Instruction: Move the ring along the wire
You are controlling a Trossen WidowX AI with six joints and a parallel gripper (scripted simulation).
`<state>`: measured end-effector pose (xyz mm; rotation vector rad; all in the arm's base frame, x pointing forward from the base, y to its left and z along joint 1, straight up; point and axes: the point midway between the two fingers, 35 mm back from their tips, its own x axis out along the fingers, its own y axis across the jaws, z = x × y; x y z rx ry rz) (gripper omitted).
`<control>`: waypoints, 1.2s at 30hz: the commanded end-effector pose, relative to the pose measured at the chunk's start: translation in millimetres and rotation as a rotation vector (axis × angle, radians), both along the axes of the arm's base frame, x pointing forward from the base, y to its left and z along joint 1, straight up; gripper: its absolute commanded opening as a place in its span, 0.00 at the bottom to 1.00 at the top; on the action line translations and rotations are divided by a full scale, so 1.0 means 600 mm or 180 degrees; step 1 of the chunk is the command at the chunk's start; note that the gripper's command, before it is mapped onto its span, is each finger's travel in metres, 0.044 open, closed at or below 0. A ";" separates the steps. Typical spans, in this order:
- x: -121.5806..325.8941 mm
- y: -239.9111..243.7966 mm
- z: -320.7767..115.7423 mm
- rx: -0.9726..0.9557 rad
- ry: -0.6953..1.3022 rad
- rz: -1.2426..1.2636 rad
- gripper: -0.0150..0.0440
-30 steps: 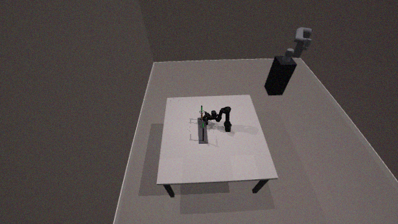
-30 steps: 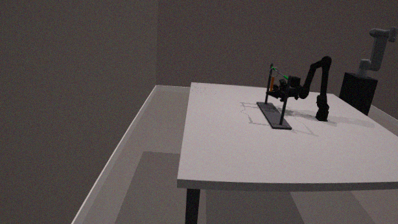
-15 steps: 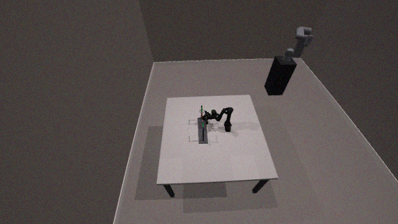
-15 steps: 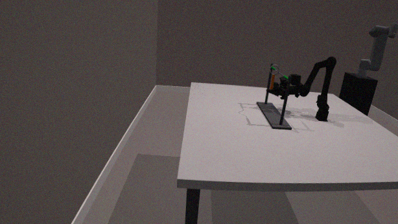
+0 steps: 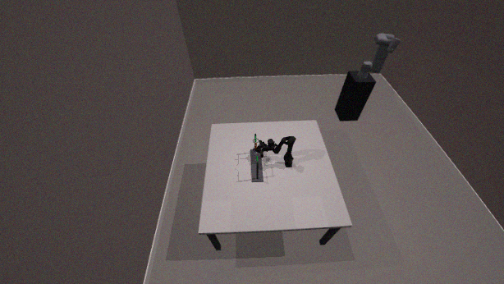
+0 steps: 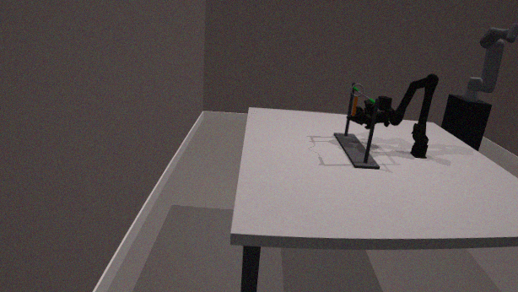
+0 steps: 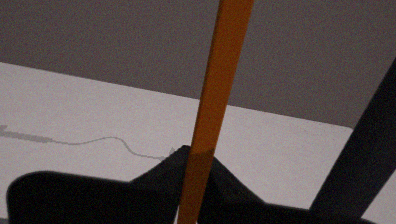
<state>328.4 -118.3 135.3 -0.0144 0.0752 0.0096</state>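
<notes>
The ring (image 5: 253,140) (image 6: 363,89) is small and thin, seen around the wire by the green part (image 6: 355,89) at the far post (image 6: 348,125). Whether it touches the wire cannot be told. Its orange handle (image 5: 255,145) (image 6: 354,106) (image 7: 215,85) hangs below it, about upright. My gripper (image 5: 257,149) (image 6: 355,116) (image 7: 193,153) is shut on the handle's lower part, beside the far post. The other green part (image 5: 257,159) (image 6: 372,100) is at the near post (image 6: 371,135). The thin grey wire between them is hard to see.
The posts stand on a dark base (image 5: 254,166) (image 6: 352,148) on the white table (image 5: 230,205) (image 6: 295,202) (image 7: 75,110). A dark post (image 7: 365,145) rises at the right of the wrist view. A grey arm on a black pedestal (image 5: 355,96) (image 6: 466,122) stands beyond the table.
</notes>
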 end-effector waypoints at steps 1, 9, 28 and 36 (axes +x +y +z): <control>0.000 -0.001 0.002 0.0009 -0.0006 -0.0015 0.00; 0.000 -0.001 0.002 0.0009 -0.0006 -0.0015 0.00; 0.001 0.028 0.002 0.0017 0.0014 -0.0012 0.00; -0.007 0.035 0.003 0.0019 0.0148 -0.0017 0.00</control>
